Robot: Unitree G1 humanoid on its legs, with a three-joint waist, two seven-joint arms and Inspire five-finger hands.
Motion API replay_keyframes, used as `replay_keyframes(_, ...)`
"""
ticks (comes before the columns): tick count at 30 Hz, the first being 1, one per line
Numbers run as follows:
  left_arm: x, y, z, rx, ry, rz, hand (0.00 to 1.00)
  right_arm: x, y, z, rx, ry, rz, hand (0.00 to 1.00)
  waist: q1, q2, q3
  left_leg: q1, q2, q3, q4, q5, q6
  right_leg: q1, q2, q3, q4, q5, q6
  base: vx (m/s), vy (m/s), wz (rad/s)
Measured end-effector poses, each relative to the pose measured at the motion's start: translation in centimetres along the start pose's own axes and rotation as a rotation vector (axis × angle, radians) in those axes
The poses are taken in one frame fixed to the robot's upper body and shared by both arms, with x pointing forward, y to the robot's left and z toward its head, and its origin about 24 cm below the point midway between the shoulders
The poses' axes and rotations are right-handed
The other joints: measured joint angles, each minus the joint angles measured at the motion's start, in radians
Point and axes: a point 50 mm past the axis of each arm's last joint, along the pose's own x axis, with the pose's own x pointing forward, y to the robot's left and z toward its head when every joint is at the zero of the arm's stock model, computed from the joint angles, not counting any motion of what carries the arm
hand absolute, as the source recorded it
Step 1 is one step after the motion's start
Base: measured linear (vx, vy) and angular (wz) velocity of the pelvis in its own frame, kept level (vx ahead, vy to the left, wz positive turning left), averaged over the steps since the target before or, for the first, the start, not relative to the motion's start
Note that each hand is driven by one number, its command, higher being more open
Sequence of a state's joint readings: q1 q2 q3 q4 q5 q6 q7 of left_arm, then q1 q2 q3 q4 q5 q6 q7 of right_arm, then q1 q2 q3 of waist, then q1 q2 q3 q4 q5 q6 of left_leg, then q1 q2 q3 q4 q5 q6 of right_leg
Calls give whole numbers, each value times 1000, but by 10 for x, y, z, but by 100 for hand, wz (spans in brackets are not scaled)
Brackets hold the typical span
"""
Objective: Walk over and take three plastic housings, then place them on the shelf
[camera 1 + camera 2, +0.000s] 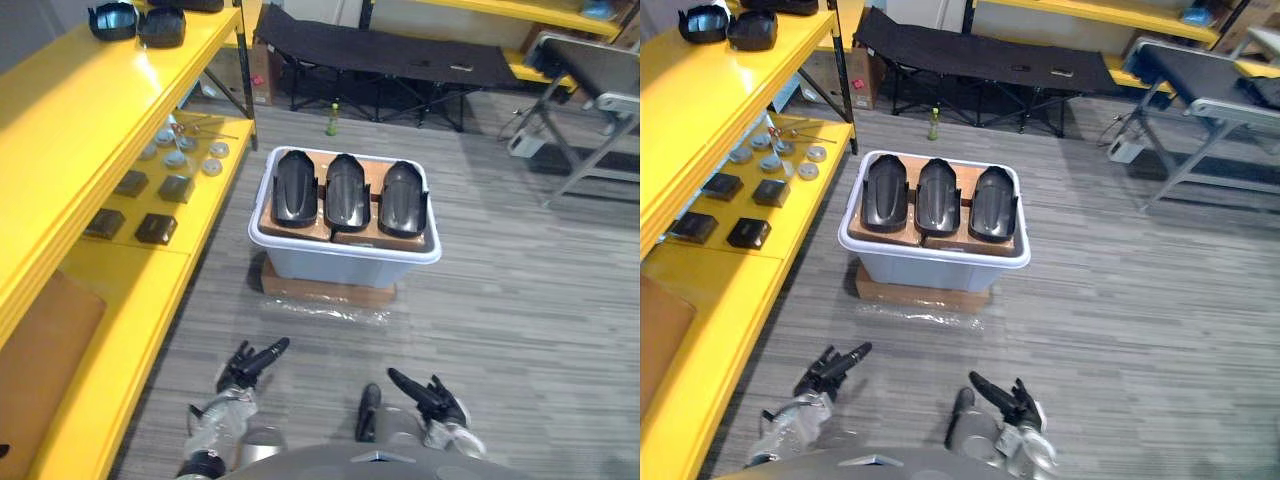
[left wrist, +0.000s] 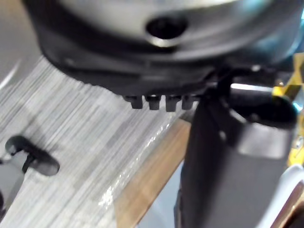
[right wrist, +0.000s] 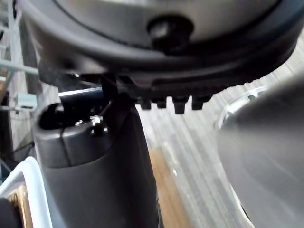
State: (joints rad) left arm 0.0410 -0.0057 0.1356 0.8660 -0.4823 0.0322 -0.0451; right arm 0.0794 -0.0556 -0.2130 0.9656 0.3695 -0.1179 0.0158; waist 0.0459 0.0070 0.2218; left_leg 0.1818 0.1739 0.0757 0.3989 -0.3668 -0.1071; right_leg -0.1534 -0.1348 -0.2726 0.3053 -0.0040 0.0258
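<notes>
Left eye view, from the left: yellow shelf; left hand near, fingers straight, empty; farther off, three plastic housings side by side in a white bin; right hand near, fingers likewise straight, empty. In left wrist view, close up: cardboard base under the bin.

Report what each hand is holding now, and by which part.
Nothing is held. The left hand and the right hand are open above the floor, short of the white plastic bin where three black plastic housings lie side by side.
</notes>
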Motion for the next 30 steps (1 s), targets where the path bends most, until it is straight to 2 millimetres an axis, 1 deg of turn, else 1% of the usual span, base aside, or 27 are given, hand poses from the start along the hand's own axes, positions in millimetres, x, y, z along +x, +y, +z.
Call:
replay_keyframes(1,1,-3,-1,-5,11,-3,100,0,1,-1,7,12,-2,100,-2,1,0,-33,15,-23,65,28,2,0,4,-19,29,-39,-11,193,-272,19)
replay_keyframes(2,2,-5,-1,-8,13,-6,100,0,2,-3,9,24,0,100,-3,2,-1,-52,22,-35,107,46,5,8,7,-29,34,-54,-17,256,-386,36)
replay_keyframes(3,2,-4,0,-31,2,0,100,0,2,-7,14,49,3,100,-3,9,-4,-115,43,-67,240,108,8,42,21,-52,26,-81,-28,204,-305,39)
replay_keyframes(4,2,-3,1,-47,-10,4,100,0,0,-8,12,56,0,100,-7,15,-3,-161,60,-74,338,163,2,78,36,-64,3,-90,-33,204,-283,41)
replay_keyframes(5,1,-2,0,-51,-11,10,100,-1,-2,-9,11,62,-6,100,-7,17,1,-188,77,-73,397,171,-8,109,45,-76,-21,-90,-34,219,-198,44)
replay_keyframes(6,2,0,-1,-42,-14,18,100,-2,-9,-14,12,88,-28,100,-8,23,4,-212,101,-45,434,144,-32,193,62,-96,-82,-87,-32,259,-182,38)
replay_keyframes(8,2,3,-2,-34,-6,25,100,-3,-14,-16,18,101,-44,100,-12,27,1,-205,93,14,334,117,-36,251,61,-110,-130,-85,-25,173,-91,28)
replay_keyframes(9,2,4,-3,-29,-1,24,100,-3,-14,-15,18,90,-40,100,-20,30,0,-206,71,44,179,113,-26,276,58,-115,-164,-85,-14,93,9,11)
replay_keyframes(10,2,5,-3,-28,1,25,100,-3,-14,-13,15,82,-33,100,-22,32,-1,-208,45,41,50,130,-12,275,52,-114,-177,-81,-9,130,54,-9)
replay_keyframes(11,2,5,-3,-29,6,29,100,-2,-15,-10,8,65,-31,100,-19,39,-2,-211,18,25,-69,212,4,271,49,-100,-188,-74,3,103,93,-31)
replay_keyframes(12,2,8,-2,-29,7,39,100,-2,-13,-11,7,66,-26,100,-13,31,-4,-201,7,31,-82,215,3,267,42,-84,-190,-73,11,124,125,-34)
replay_keyframes(13,2,11,-3,-42,16,57,100,-3,-10,-13,-3,66,-15,100,-15,24,-15,-182,-18,46,-128,222,11,266,22,-71,-205,-59,34,164,134,-29)
replay_keyframes(14,2,16,-4,-42,28,85,100,-4,-9,-14,-6,65,-9,100,-14,11,-18,-176,-37,63,-155,228,20,262,7,-61,-223,-46,43,173,139,-22)
replay_keyframes(17,1,25,-3,-29,47,117,100,-3,-9,-12,9,49,4,100,-18,-6,-24,-170,-77,73,-196,239,37,261,-18,-55,-249,-28,64,225,137,-5)
replay_keyframes(18,0,29,-2,-25,48,135,100,-3,-7,-6,6,18,15,100,-18,-8,-26,-168,-91,73,-209,239,38,262,-27,-54,-260,-24,71,142,71,4)
replay_keyframes(19,0,30,-2,-24,50,144,100,-3,-5,-3,1,-1,25,100,-19,-9,-26,-168,-94,71,-210,239,38,262,-30,-54,-260,-23,72,157,79,4)
replay_keyframes(22,-4,41,-5,-18,63,177,100,-6,9,20,19,-127,80,100,-19,-22,-33,-166,-100,65,-210,239,40,265,-34,-52,-260,-20,76,84,32,3)
replay_keyframes(23,-6,47,-6,-10,69,192,100,-9,16,34,36,-205,101,100,-20,-31,-37,-165,-99,65,-211,238,40,266,-33,-51,-260,-19,76,69,5,-1)
replay_keyframes(24,-8,52,-7,-6,75,203,100,-12,19,43,41,-256,109,100,-21,-40,-41,-163,-98,65,-213,238,40,266,-32,-50,-260,-18,75,63,0,-5)
replay_keyframes(25,-10,57,-8,-5,78,217,100,-14,23,59,44,-326,122,100,-21,-51,-43,-157,-95,65,-216,238,40,268,-30,-48,-260,-13,72,21,-1,-6)
replay_keyframes(26,-11,60,-9,-5,79,223,100,-16,24,66,49,-358,126,100,-21,-55,-44,-154,-93,65,-217,238,40,269,-28,-47,-260,-8,71,8,10,-5)
replay_keyframes(27,-14,64,-11,-8,84,230,100,-18,23,78,50,-410,122,100,-21,-62,-47,-149,-92,65,-223,238,40,269,-23,-45,-260,4,67,-18,44,-4)
replay_keyframes(28,-17,69,-15,-22,90,239,100,-18,20,88,60,-443,114,100,-21,-68,-47,-138,-91,65,-236,238,40,272,-20,-40,-261,13,67,-30,49,-4)
replay_keyframes(30,-22,78,-20,-35,98,256,100,-17,11,101,65,-481,87,100,-19,-84,-57,-137,-95,63,-247,237,42,274,-25,-37,-273,22,72,-42,37,-1)
